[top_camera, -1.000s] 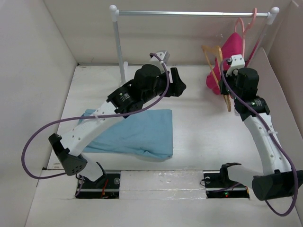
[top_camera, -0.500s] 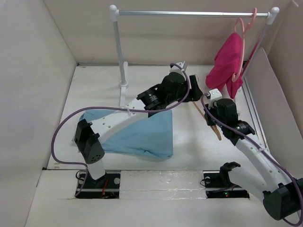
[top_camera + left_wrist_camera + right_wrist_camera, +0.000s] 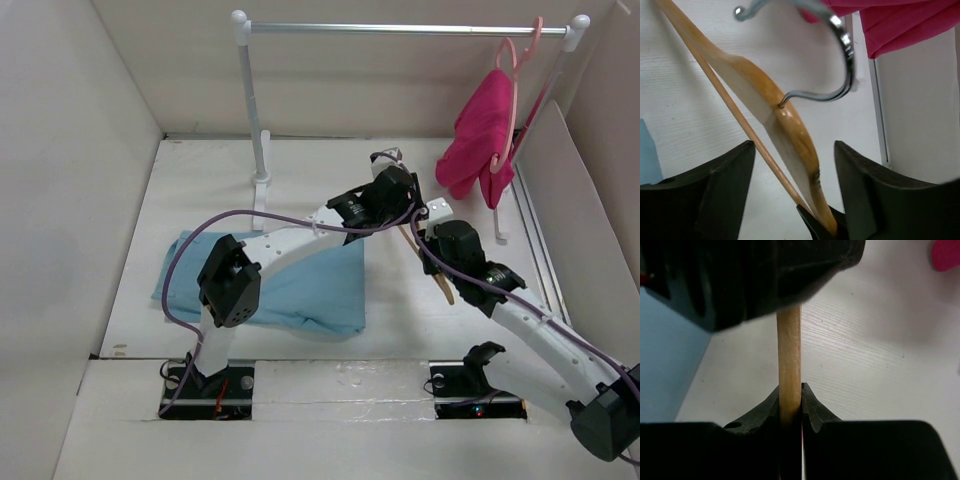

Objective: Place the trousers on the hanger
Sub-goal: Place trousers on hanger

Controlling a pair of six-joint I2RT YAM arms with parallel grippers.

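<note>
The tan wooden hanger (image 3: 441,282) slants above the table right of centre. My right gripper (image 3: 790,399) is shut on the hanger's lower bar (image 3: 789,355), and it sits just below the left gripper in the top view (image 3: 432,240). My left gripper (image 3: 795,192) is open, one finger on each side of the hanger's shoulder (image 3: 790,125), with gaps on both sides. The metal hook (image 3: 842,55) curls above it. The sky-blue trousers (image 3: 300,285) lie folded on the table at front left, partly under the left arm (image 3: 290,240).
A magenta garment (image 3: 480,130) hangs on a pink hanger from the rail (image 3: 400,29) at back right. The rack's left post (image 3: 252,110) stands at the back. White walls enclose the table on three sides.
The right arm carried the hanger down from beside the magenta garment toward the table's middle. The left arm swung right and its open fingers now straddle the hanger.
</note>
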